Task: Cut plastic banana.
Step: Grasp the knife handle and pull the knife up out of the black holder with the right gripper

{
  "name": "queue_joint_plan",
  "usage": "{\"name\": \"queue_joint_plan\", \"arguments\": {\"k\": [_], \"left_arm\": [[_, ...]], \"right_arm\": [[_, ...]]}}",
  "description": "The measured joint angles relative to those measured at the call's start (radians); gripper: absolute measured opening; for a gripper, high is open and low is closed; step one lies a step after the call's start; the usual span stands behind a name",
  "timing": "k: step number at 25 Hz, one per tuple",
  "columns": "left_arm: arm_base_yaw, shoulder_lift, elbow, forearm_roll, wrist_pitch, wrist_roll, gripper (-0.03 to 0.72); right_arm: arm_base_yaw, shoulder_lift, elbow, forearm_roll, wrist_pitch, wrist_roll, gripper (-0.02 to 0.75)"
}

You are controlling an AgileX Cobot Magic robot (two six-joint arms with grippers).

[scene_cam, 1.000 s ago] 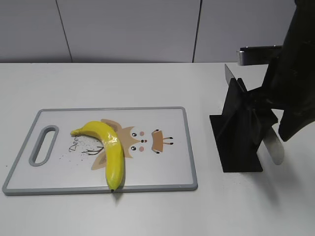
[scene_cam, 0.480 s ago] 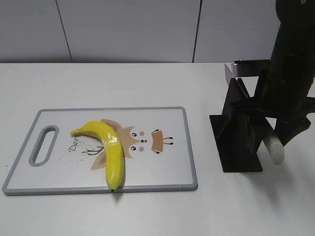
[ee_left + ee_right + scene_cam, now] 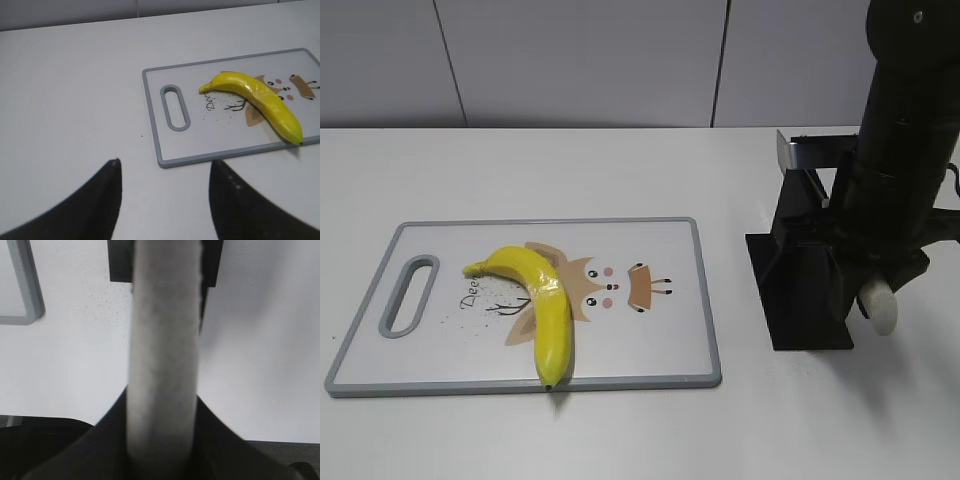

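The plastic banana (image 3: 545, 300) is glossy yellow and sharply bent. It lies on the white cutting board (image 3: 655, 345), dark tip at the near edge. It also shows in the left wrist view (image 3: 260, 97). My right gripper (image 3: 873, 283) is shut on the pale grey knife handle (image 3: 882, 308), which sticks out of the black knife stand (image 3: 805, 295). The handle fills the right wrist view (image 3: 162, 340) between my jaws (image 3: 161, 405). A bit of blade (image 3: 783, 150) shows above the stand. My left gripper (image 3: 165, 165) is open and empty over bare table left of the board.
The board has a grey rim (image 3: 150, 115), a handle slot (image 3: 408, 293) at its left end and a tan cartoon print (image 3: 610, 285) beside the banana. The stand is on the white table right of the board. A grey wall runs along the back.
My right arm has swung left and come more upright over the stand, and its gripper has shut on the handle, which now looks shorter. The banana and board have not moved.
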Motion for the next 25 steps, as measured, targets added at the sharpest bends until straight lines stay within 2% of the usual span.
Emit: {"name": "queue_joint_plan", "arguments": {"k": [6,25], "left_arm": [[0.0,0.0,0.0,0.0,0.0,0.0,0.543],[0.0,0.0,0.0,0.0,0.0,0.0,0.543]], "right_arm": [[0.0,-0.019,0.0,0.003,0.0,0.0,0.197],[0.0,-0.331,0.0,-0.059,-0.011,0.013,0.195]]}}
